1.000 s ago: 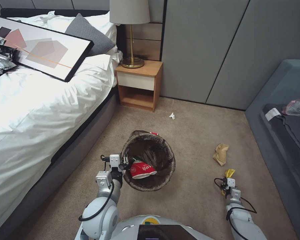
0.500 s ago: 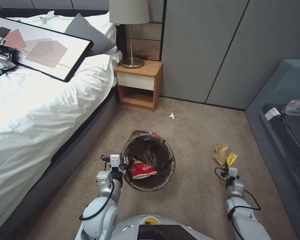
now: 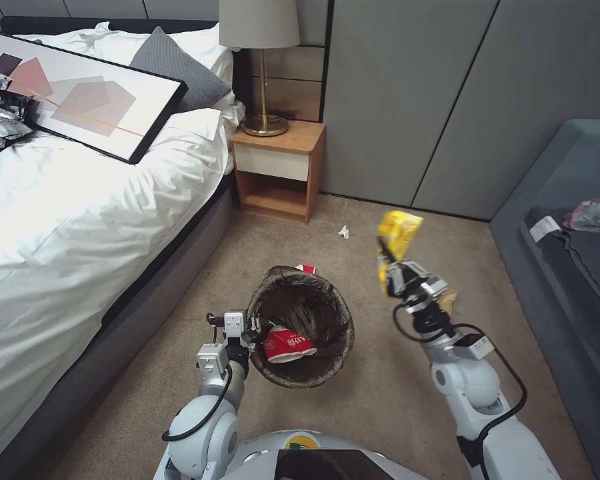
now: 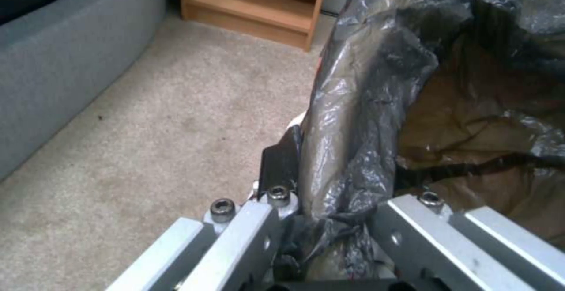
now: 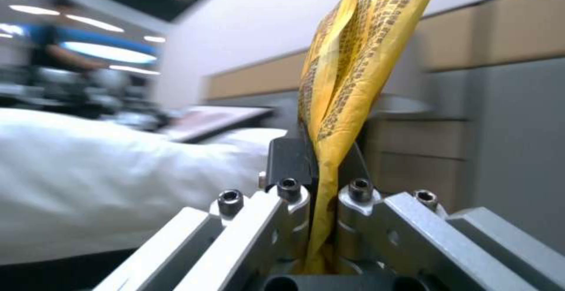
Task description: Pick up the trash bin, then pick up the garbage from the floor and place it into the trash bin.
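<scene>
The trash bin [image 3: 342, 317], covered by a dark liner, hangs just above the carpet in front of me. My left gripper [image 3: 249, 328] is shut on its near-left rim, and the left wrist view shows the crinkled liner [image 4: 365, 105] pinched in the gripper [image 4: 329, 213]. A red-and-white cup [image 3: 287, 345] lies inside. To the right of the bin and above its rim, my right gripper [image 3: 399, 272] is raised and shut on a yellow snack wrapper [image 3: 397, 235] that stands upright. The right wrist view shows the wrapper [image 5: 353, 61] clamped in the gripper [image 5: 321, 160]. A tan paper bag [image 3: 451, 297] lies partly hidden behind that arm. A white tissue [image 3: 344, 231] lies farther off.
A bed [image 3: 60, 220] with a framed picture [image 3: 80, 93] runs along the left. A wooden nightstand [image 3: 280, 170] with a lamp stands ahead against the grey wall panels. A dark sofa [image 3: 567, 220] borders the right. Open carpet lies between them.
My right arm has lifted the yellow wrapper off the floor and swung it up and left, towards the bin. The left gripper and bin have barely moved.
</scene>
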Available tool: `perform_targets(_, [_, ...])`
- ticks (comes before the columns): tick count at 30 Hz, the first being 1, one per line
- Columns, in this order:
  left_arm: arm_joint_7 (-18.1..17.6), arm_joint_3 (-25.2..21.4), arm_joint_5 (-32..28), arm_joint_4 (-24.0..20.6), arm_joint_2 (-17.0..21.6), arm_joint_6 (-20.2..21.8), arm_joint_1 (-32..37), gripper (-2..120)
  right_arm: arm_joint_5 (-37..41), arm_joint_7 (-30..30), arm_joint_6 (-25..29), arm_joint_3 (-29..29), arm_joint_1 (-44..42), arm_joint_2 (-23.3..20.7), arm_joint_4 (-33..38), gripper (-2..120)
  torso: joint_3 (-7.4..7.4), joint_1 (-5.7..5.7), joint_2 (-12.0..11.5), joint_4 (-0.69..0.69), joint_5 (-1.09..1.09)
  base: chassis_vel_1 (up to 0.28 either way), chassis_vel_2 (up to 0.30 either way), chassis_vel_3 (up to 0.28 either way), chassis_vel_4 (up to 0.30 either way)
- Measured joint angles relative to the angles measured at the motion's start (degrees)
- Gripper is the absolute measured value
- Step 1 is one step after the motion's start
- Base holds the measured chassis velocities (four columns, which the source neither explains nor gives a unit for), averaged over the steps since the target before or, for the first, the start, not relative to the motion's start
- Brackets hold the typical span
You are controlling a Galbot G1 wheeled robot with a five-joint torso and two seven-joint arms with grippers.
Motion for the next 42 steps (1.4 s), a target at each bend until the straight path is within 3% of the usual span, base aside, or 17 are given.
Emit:
perform_targets(8, [0.04,0.89,0.02,0.42,-0.42,0.09,-0.11,3,-3.4,-4.11,-2.11,-11.74,-0.18,-3.17,-1.18,0,0.0,0.0,0.0,0.0,0.01,0.0,0.0,0.0,0.0])
perform_targets(19, [0.06,0.93,0.0,0.41,-0.6,0.1,-0.21,3,-8.01,-4.35,-0.31,-14.14,-0.7,-1.25,-7.0,-1,0.0,0.0,0.0,-0.01,0.01,0.0,0.0,0.0,0.0])
perform_targets(42, [0.05,1.17,0.02,-0.26,-0.61,0.15,0.18,3,-9.22,-4.95,0.73,-12.66,-0.56,-0.36,-9.94,84,0.0,0.0,0.0,0.0,0.01,0.0,0.0,0.0,0.0])
